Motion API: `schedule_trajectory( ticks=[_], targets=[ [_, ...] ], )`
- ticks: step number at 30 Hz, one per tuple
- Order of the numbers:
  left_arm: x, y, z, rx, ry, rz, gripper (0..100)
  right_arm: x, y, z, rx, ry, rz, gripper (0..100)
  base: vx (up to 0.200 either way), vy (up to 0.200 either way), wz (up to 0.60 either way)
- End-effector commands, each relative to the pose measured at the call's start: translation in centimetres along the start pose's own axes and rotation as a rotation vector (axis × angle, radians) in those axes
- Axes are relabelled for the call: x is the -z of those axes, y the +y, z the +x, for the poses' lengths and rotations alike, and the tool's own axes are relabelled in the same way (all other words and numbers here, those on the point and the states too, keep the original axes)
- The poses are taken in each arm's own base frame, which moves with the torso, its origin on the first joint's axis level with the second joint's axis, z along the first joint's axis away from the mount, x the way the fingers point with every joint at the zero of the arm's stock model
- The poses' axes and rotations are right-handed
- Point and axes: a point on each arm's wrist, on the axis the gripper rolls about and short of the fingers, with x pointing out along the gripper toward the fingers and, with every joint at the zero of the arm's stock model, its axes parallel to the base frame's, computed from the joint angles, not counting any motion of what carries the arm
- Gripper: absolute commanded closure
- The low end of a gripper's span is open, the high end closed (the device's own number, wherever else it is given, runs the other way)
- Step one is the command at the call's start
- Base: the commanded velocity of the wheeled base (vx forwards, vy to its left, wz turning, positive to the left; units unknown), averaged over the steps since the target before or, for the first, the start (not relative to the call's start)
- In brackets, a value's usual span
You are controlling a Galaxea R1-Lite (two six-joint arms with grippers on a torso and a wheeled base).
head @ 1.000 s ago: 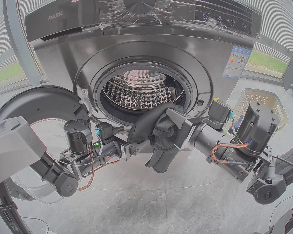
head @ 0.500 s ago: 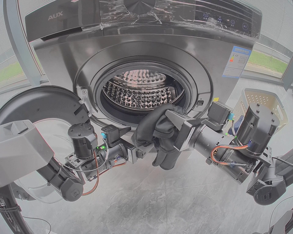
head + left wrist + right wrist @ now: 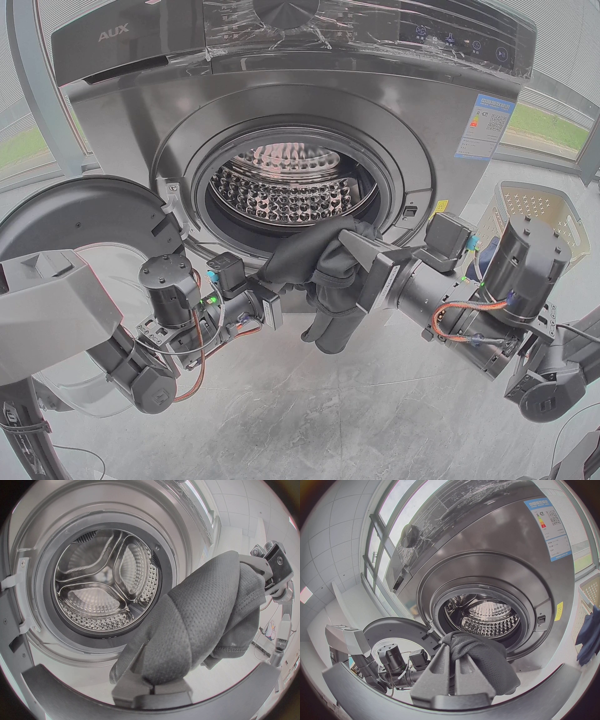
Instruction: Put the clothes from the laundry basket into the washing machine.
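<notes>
One black mesh garment (image 3: 325, 269) hangs between the two grippers just in front of the lower rim of the washing machine (image 3: 300, 94) opening. It is outside the steel drum (image 3: 281, 187), and its loose end dangles above the grey floor (image 3: 337, 412). The left gripper (image 3: 147, 670) has its fingers pressed together, pinching one end of the cloth. The right gripper (image 3: 455, 661) pinches the other end, its fingers closed on a fold. The round door (image 3: 81, 212) stands swung open at the machine's left side, behind the left arm. One perforated laundry basket (image 3: 544, 200) sits on the floor by the machine's right front corner, partly hidden by the right arm, with one dark blue garment (image 3: 589, 636) draped in it. A blue-and-white label (image 3: 484, 128) and a small yellow sticker (image 3: 441, 206) sit on the front panel.
</notes>
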Motion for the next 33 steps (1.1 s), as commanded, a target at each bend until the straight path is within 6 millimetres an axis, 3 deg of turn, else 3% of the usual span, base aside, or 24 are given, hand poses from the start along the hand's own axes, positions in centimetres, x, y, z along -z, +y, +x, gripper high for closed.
schedule_trajectory(
  ticks=[1, 6, 9, 10, 12, 14, 15, 18, 23, 33],
  targets=[
    [-0.4, -0.2, -0.6, 0.003, -0.015, 0.000, 100, 0.2, -0.2, -0.1, 0.005, 0.010, -0.003, 100, 0.000, 0.000, 0.00],
    [-1.4, -1.4, -3.1, 0.028, -0.019, -0.002, 100, 0.6, -0.8, -0.1, 0.026, 0.024, -0.009, 100, 0.000, 0.000, 0.00],
    [-1.7, -3.0, -6.1, 0.070, 0.006, -0.005, 100, 1.2, -1.2, -0.2, 0.039, 0.047, -0.013, 100, 0.000, 0.000, 0.00],
    [-1.7, -3.1, -6.3, 0.071, 0.008, -0.005, 100, 1.3, -1.3, -0.2, 0.041, 0.048, -0.013, 100, 0.000, 0.000, 0.00],
    [-1.9, -4.3, -9.0, 0.114, 0.026, -0.011, 100, 1.6, -1.4, -0.3, 0.034, 0.065, -0.016, 100, 0.000, 0.000, 0.00],
    [-2.0, -4.5, -10.1, 0.120, 0.024, -0.013, 100, 1.8, -1.4, -0.3, 0.034, 0.070, -0.016, 100, 0.000, 0.000, 0.00],
    [-2.1, -4.6, -10.6, 0.120, 0.023, -0.011, 100, 1.7, -1.4, -0.3, 0.034, 0.068, -0.015, 0, 0.000, 0.000, 0.00],
    [-2.4, -4.6, -11.5, 0.123, 0.015, -0.011, 100, 1.8, -1.4, -0.3, 0.034, 0.072, -0.001, 0, 0.000, 0.000, 0.00],
    [-4.0, -4.7, -12.6, 0.119, -0.051, -0.020, 100, 3.6, -2.0, -1.0, 0.053, 0.146, -0.015, 0, 0.000, 0.000, 0.00],
    [-6.2, -4.3, -11.6, 0.096, -0.152, -0.047, 100, 5.2, -2.6, -1.3, 0.075, 0.206, -0.039, 0, 0.000, 0.000, 0.00]
  ],
)
